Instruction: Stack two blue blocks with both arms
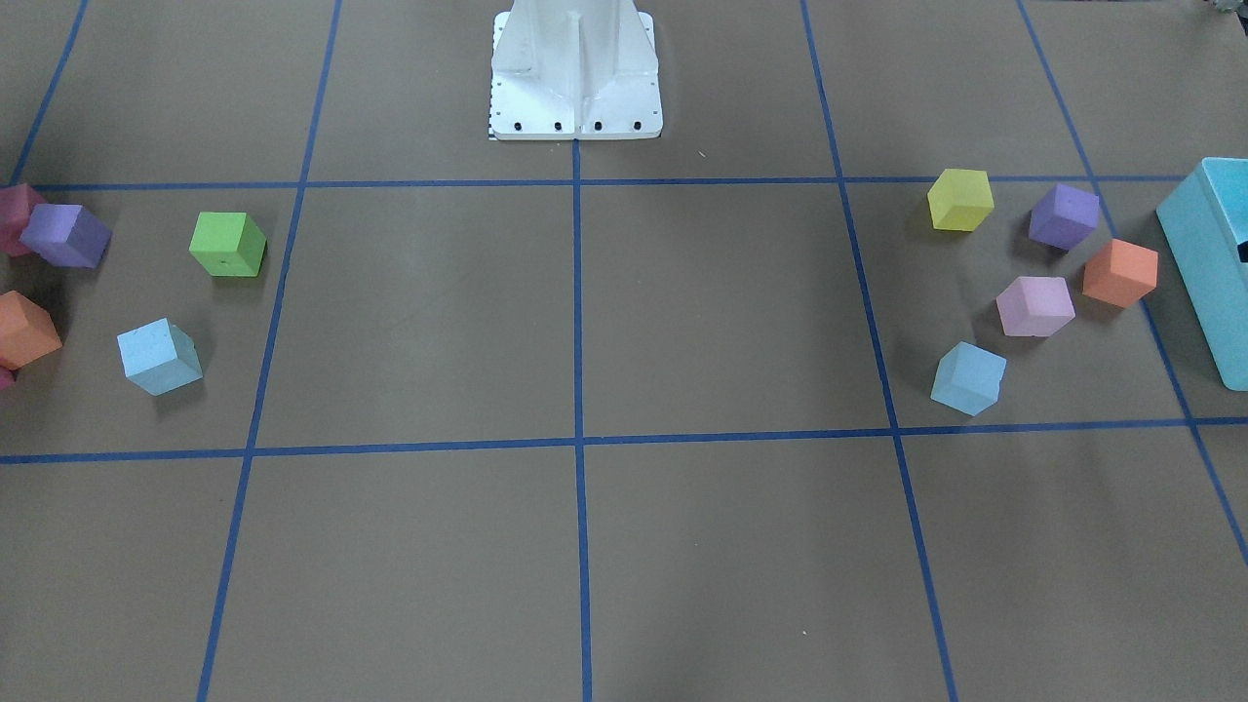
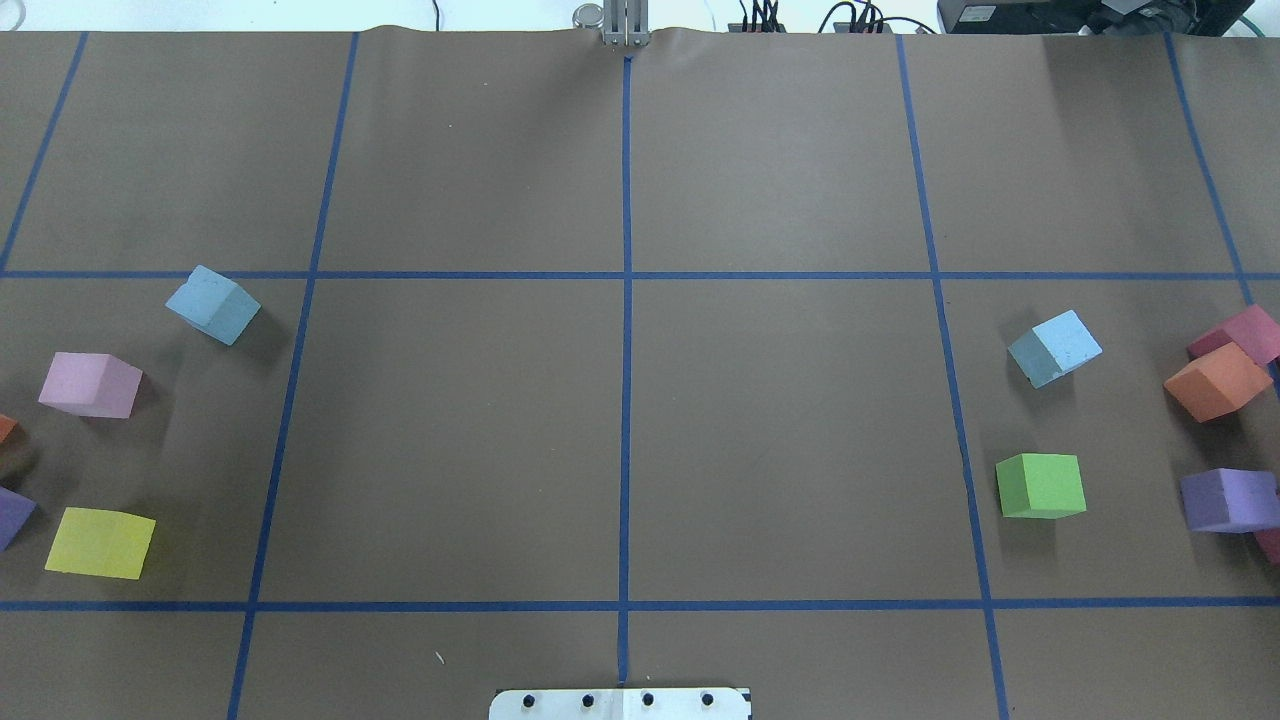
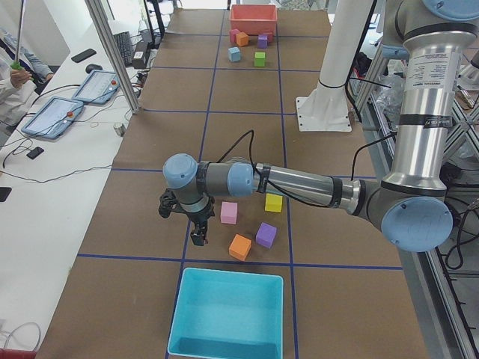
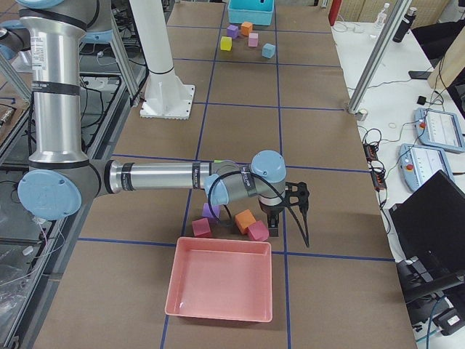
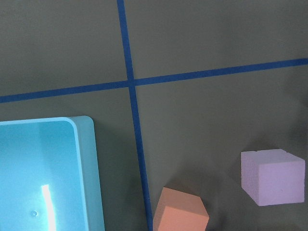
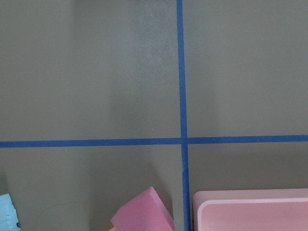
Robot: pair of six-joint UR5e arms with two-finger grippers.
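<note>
Two pale blue blocks lie far apart on the brown table. One blue block [image 1: 968, 377] [image 2: 213, 304] is on my left side, the other blue block [image 1: 159, 356] [image 2: 1054, 347] on my right side; a corner of it shows in the right wrist view [image 6: 6, 214]. My left gripper [image 3: 183, 224] shows only in the exterior left view, high over the table by the left group of cubes. My right gripper [image 4: 289, 227] shows only in the exterior right view, high by the right group. I cannot tell whether either is open or shut. Neither wrist view shows fingers.
On my left are yellow [image 1: 960, 199], purple [image 1: 1063, 216], orange [image 1: 1120, 273] and pink [image 1: 1035, 305] cubes and a turquoise box [image 1: 1214, 263]. On my right are green [image 1: 227, 244], purple [image 1: 66, 235] and orange [image 1: 21, 330] cubes and a pink tray [image 4: 221, 280]. The white pedestal [image 1: 575, 78] stands at centre.
</note>
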